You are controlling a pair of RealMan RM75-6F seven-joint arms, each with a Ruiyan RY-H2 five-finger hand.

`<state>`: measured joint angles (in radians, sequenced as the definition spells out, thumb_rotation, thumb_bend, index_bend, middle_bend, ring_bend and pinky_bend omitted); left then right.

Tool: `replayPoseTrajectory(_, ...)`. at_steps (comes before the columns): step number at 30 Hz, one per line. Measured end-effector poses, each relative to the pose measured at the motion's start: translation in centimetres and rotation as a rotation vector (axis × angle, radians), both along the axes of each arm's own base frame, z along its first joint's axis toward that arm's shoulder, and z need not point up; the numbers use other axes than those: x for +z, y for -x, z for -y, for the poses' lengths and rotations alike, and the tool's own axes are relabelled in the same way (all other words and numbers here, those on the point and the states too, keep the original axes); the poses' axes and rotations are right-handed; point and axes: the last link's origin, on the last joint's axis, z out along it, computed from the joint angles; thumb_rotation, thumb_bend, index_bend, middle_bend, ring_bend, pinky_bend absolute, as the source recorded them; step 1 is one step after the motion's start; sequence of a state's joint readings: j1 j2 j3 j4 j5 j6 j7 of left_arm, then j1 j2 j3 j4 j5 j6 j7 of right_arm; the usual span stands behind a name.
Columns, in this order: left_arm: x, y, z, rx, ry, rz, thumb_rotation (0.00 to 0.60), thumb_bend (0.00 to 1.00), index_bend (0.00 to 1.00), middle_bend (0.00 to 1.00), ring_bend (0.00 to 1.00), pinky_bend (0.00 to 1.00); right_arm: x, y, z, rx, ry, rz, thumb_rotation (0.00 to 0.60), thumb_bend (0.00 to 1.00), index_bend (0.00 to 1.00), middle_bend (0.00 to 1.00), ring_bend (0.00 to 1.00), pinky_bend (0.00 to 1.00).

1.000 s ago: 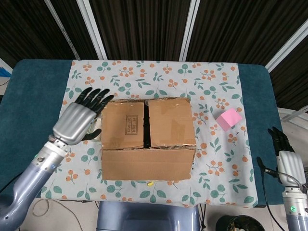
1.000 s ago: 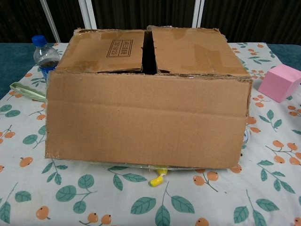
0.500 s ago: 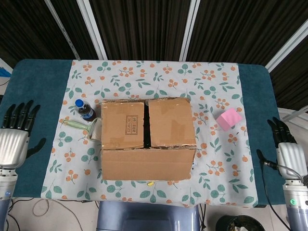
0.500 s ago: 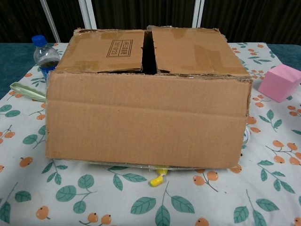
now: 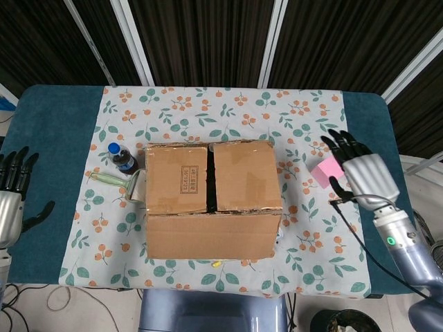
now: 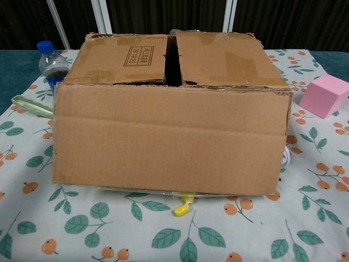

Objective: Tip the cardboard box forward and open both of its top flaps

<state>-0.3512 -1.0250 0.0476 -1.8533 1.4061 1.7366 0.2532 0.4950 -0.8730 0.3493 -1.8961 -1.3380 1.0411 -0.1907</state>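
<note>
The cardboard box (image 5: 213,200) stands upright in the middle of the flowered cloth, filling most of the chest view (image 6: 169,114). Its two top flaps lie flat with a dark slit between them. My left hand (image 5: 8,197) is far out at the table's left edge, fingers apart, holding nothing. My right hand (image 5: 361,173) hovers to the right of the box, over the pink block (image 5: 324,171), fingers spread and empty. Neither hand touches the box, and neither shows in the chest view.
A small bottle of dark drink with a blue cap (image 5: 122,158) and a roller with a pale green handle (image 5: 111,180) lie just left of the box. A small yellow piece (image 6: 183,207) pokes out under the box's front edge. The cloth (image 5: 208,104) covers a teal table.
My left hand drew back from the box's left side to the table's left edge, uncovering the bottle. My right hand came up and inward from the right edge to above the pink block.
</note>
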Motion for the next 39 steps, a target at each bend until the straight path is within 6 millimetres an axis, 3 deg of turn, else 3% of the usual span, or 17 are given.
replayPoseTrajectory(2, 0.1, -0.1, 0.0, -0.001, 0.002, 0.009, 0.6, 0.19, 0.0, 0.0, 0.0, 0.05, -0.4, -3.0, 1.3, 0.073, -0.035, -0.044, 0.6, 0.99, 0.19, 0.17, 0.16, 0.28)
replayPoseTrajectory(5, 0.3, -0.1, 0.0, -0.002, 0.005, 0.018, 0.6, 0.19, 0.0, 0.0, 0.0, 0.05, -1.3, -6.1, 2.5, 0.145, -0.075, -0.083, 0.6, 1.0, 0.36, 0.31, 0.28, 0.35)
replayPoseTrajectory(8, 0.3, -0.1, 0.0, 0.002, 0.007, 0.026, 0.6, 0.19, 0.0, 0.0, 0.0, 0.05, -2.6, -8.9, 3.7, 0.217, -0.112, -0.125, 0.6, 1.0, 0.44, 0.37, 0.33, 0.39)
replayPoseTrajectory(12, 0.4, 0.0, -0.1, 0.007, 0.013, 0.036, 0.6, 0.19, 0.0, 0.0, 0.0, 0.05, -4.7, -11.8, 5.0, 0.293, -0.157, -0.166, 0.6, 1.0, 0.47, 0.39, 0.34, 0.4)
replayPoseTrajectory(20, 0.4, 0.1, -0.2, 0.009, 0.017, 0.046, 0.6, 0.19, 0.0, 0.0, 0.0, 0.05, -8.7, -15.7, 6.6, 0.382, -0.276, -0.224, 0.6, 1.0, 0.47, 0.39, 0.34, 0.41)
replayPoseTrajectory(26, 0.5, 0.1, -0.3, 0.011, 0.019, 0.05, 0.6, 0.19, 0.0, 0.0, 0.0, 0.05, -11.3, -17.7, 6.6, 0.443, -0.335, -0.251, 0.6, 1.0, 0.47, 0.39, 0.34, 0.41)
replayPoseTrajectory(39, 0.3, 0.0, -0.3, 0.011, 0.027, 0.072, 0.6, 0.19, 0.0, 0.0, 0.0, 0.05, -14.3, -17.0, 6.7, 0.458, -0.38, -0.281, 0.6, 1.0, 0.47, 0.39, 0.34, 0.41)
